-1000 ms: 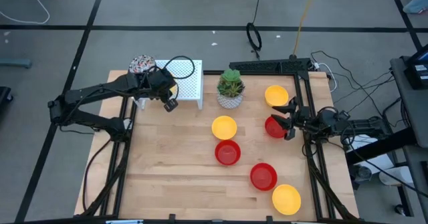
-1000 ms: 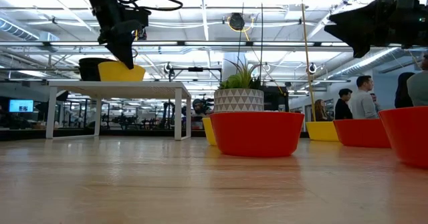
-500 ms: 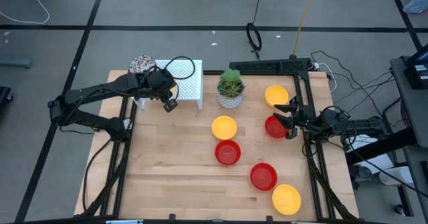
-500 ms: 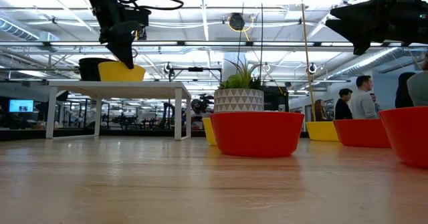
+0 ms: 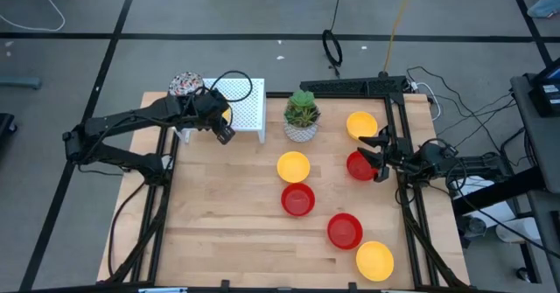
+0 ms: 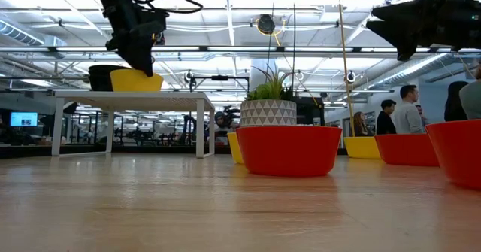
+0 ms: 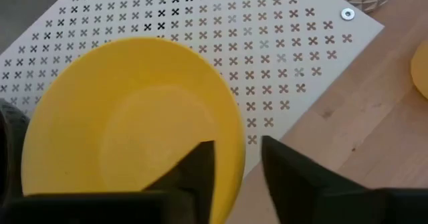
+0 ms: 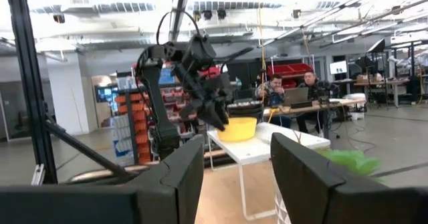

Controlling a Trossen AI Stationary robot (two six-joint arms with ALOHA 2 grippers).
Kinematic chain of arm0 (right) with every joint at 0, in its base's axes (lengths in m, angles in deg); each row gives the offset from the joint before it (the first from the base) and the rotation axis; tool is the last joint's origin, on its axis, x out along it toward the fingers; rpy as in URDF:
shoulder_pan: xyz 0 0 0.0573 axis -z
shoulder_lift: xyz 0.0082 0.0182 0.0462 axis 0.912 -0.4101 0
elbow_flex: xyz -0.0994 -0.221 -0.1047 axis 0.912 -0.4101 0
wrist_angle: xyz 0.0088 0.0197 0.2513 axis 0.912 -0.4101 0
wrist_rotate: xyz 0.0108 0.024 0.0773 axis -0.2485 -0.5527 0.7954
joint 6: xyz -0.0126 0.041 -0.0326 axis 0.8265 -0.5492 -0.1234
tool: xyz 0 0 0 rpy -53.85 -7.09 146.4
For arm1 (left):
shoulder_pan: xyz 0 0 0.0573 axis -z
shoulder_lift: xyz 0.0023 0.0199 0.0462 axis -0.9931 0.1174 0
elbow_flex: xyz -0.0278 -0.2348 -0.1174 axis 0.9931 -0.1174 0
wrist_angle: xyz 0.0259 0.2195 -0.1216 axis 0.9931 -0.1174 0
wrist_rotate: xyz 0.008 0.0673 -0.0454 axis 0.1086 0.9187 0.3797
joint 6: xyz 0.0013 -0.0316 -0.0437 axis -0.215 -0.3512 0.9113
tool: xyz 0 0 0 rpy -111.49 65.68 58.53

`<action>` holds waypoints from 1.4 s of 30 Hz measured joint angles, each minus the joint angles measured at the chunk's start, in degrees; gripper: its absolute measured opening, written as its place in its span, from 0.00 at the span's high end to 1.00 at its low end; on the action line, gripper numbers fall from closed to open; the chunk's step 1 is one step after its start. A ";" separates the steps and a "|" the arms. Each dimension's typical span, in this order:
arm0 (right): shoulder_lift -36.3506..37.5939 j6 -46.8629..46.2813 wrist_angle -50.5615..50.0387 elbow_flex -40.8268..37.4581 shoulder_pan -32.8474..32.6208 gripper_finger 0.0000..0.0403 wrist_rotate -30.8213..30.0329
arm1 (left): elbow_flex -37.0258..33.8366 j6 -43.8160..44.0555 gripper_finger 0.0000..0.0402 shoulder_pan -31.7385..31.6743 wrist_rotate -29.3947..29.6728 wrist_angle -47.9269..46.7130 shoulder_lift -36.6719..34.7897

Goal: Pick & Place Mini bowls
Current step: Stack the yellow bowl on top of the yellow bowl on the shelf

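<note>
A yellow mini bowl (image 7: pixel 127 137) sits upright on the white perforated stand (image 7: pixel 267 43) at the table's far left. My left gripper (image 7: pixel 237 160) is open over the bowl's rim, one finger inside the bowl and one outside. A patterned mini bowl (image 5: pixel 185 85) sits on the stand's far left corner. More mini bowls rest on the table: yellow (image 5: pixel 293 166), red (image 5: pixel 297 198), red (image 5: pixel 345 230), yellow (image 5: pixel 374 260), yellow (image 5: pixel 361 124), red (image 5: pixel 359 165). My right gripper (image 5: pixel 378 157) waits open above the table's right side, holding nothing. My left gripper comes slanting down from the left and stands astride the yellow bowl's rim (image 7: pixel 234 150). The outer finger (image 7: pixel 284 167) is clear of the bowl. Whether the inner finger (image 7: pixel 200 167) touches the bowl's wall, I cannot tell. The bowl rests on the stand.
A white pot with a green plant (image 5: pixel 301 118) stands right of the stand. A black frame (image 5: pixel 398 92) runs along the table's right side. Bare wood lies at the near left (image 5: pixel 219 223). People sit in the room beyond (image 6: pixel 406 109).
My left gripper has rolled slightly and opened its fingers over the yellow bowl, which stays where it was on the stand. The right arm has risen slightly.
</note>
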State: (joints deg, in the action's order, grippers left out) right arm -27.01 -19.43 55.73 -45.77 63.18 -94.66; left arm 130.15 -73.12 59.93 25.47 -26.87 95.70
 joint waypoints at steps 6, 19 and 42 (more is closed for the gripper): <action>0.02 -0.02 5.05 0.76 -0.01 0.60 0.32 | 2.14 -3.86 0.44 0.00 0.00 -0.21 -0.16; -16.95 1.54 -10.03 17.76 -0.02 0.60 1.30 | 14.57 -6.75 0.31 2.12 -6.82 -0.59 -0.36; -45.86 -0.70 -22.75 31.39 -3.73 0.60 1.47 | 9.14 -24.92 0.42 20.71 -15.54 18.82 19.53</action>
State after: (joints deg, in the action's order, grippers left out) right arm -72.87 -20.13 32.98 -14.38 59.44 -93.18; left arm 139.29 -98.04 80.64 9.93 -8.05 115.23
